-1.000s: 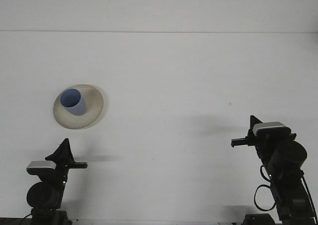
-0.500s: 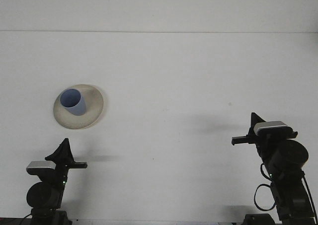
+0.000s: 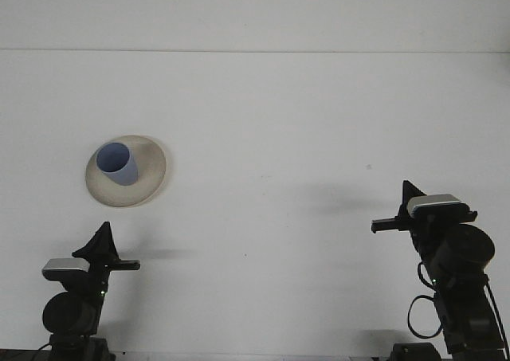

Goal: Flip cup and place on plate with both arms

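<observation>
- Since a second ago, only the right hand (image 3: 408, 192) has shifted, sitting a touch higher and further right than before; across the last half second nothing differs.
- Left hand (image 3: 102, 235) holds the same spot near the bottom left corner, with the cup and plate unchanged.
- Both hands' fingers are together: each shows only as a dark pointed silhouette above its wrist.
- Blue cup (image 3: 118, 163) stands on the plate (image 3: 151, 170), mouth up and leaning slightly, its wall smooth and tapering toward the base.
- That plate is round, cream-coloured and matte, with a broad shallow rim; the cup sits left of its centre.
- Both rest on the white tabletop (image 3: 287, 138), a plain even surface with a faint seam running across near the top and a tiny dark speck toward the right.
- Each arm is black, with a rounded joint housing and a small grey box mounted by the wrist; a looped cable hangs beside the right one.
- Left hand lies below the plate, apart from it; right hand is well apart.
</observation>
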Controlling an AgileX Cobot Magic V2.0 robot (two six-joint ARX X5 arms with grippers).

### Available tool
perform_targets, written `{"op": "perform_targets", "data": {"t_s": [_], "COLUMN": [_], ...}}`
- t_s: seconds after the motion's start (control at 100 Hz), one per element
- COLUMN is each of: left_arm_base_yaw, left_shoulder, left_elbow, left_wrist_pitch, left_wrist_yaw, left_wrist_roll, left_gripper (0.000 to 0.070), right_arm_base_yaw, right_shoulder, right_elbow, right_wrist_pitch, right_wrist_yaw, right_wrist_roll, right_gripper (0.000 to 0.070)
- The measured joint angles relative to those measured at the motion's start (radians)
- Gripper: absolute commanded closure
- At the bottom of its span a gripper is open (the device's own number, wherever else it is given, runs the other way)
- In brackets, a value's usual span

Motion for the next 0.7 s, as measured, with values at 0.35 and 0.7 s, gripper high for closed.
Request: {"op": "perform_targets", "data": {"t_s": [0.35,0.7], "left_arm_base_yaw": [0.000,0.000], "left_shoulder": [0.000,0.000], "left_elbow": [0.000,0.000], "left_wrist_pitch": [0.000,0.000], "left_wrist_yaw": [0.000,0.000], "left_wrist_roll": [0.000,0.000], "left_gripper": [0.0689,0.0689], "right_arm_base_yaw": [0.000,-0.006], "right_shoulder": [-0.143,-0.453], "right_elbow": [-0.065,-0.387], "right_wrist_pitch": [0.055,0.253], "right_wrist_yaw": [0.000,0.000], "right_wrist_roll": [0.000,-0.002], "right_gripper": [0.0695,0.0695]}}
